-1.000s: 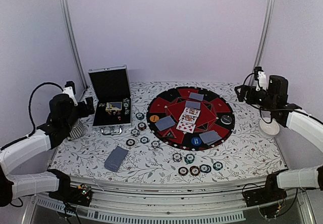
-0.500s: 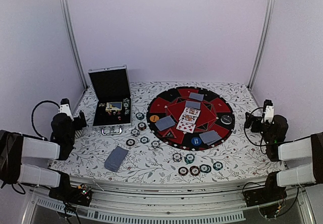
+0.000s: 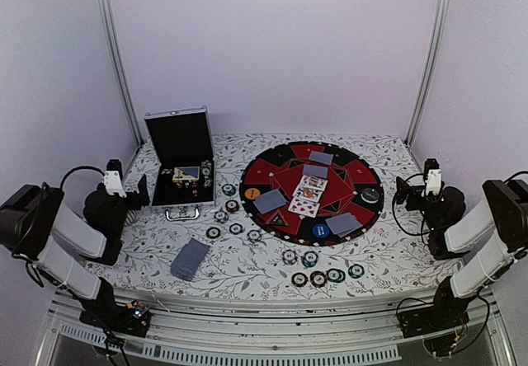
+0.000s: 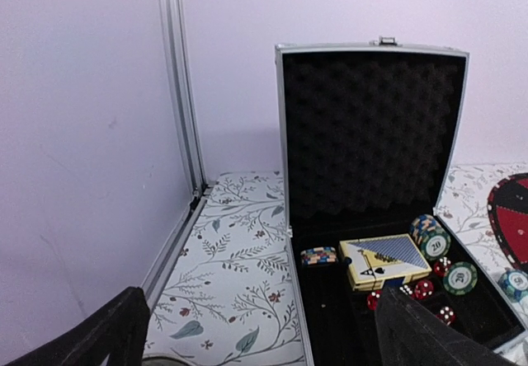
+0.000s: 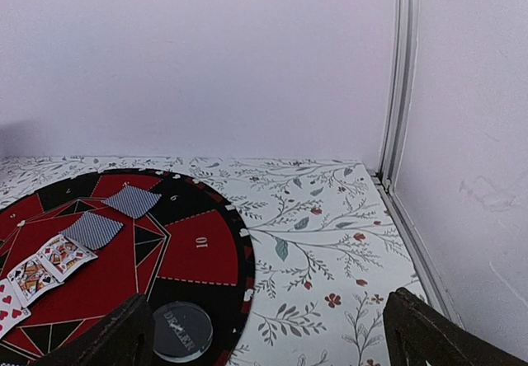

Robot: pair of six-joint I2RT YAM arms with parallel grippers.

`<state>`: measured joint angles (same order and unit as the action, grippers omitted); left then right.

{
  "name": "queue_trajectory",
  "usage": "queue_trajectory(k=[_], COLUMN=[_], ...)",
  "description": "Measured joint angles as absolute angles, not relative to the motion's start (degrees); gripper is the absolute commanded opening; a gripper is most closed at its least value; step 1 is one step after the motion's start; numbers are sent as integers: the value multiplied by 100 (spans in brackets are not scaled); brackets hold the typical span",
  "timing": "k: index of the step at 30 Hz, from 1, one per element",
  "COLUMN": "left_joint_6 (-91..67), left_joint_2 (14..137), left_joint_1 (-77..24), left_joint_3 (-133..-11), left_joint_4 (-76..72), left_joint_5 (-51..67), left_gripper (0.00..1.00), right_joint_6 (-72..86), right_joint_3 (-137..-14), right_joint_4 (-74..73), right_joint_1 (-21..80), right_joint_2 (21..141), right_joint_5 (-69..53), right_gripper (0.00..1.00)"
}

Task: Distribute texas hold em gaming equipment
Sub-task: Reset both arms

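Striped-edge poker chips lie in two groups on the tablecloth, one by the case [image 3: 221, 216] and one near the front [image 3: 318, 279]. A grey-blue card stack [image 3: 190, 259] lies front left. More cards [image 3: 269, 201] lie on the round mat [image 3: 330, 186], some face up [image 3: 308, 194]. An orange button [image 3: 252, 194], a blue button [image 3: 320, 231], a dark dealer button [image 3: 370, 194] and a small triangle [image 3: 278, 218] also sit on the mat. My left gripper [image 3: 142, 191] is open and empty beside the case. My right gripper [image 3: 402, 193] is open and empty right of the mat.
The open silver-edged case [image 4: 371, 135] holds a card box [image 4: 386, 260], chips [image 4: 431, 236] and red dice [image 4: 425, 288]. The dealer button [image 5: 182, 330] lies just ahead of my right gripper [image 5: 268, 333]. Frame posts and walls close in both table sides.
Both arms have dropped from a raised pose and folded back low at the table's left and right edges. Nothing on the table has moved.
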<state>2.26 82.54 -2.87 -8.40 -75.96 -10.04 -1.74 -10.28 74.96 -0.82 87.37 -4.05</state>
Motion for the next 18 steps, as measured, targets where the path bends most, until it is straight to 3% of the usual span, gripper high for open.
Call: queue_trajectory(k=[3, 18], left_joint_6=[261, 279], left_joint_2=[8882, 8873], left_joint_1=[-287, -287], left_joint_3=[-788, -1321], left_joint_4=[-7983, -7631], left_joint_5=[-862, -792], left_gripper=[98, 98], right_joint_6=[-244, -242], right_joint_3=[-1256, -1352], right_joint_4=[7454, 7332], right_joint_1=[-106, -152], right_joint_2=[8750, 8750], right_joint_5=[-572, -611], right_gripper=[99, 99])
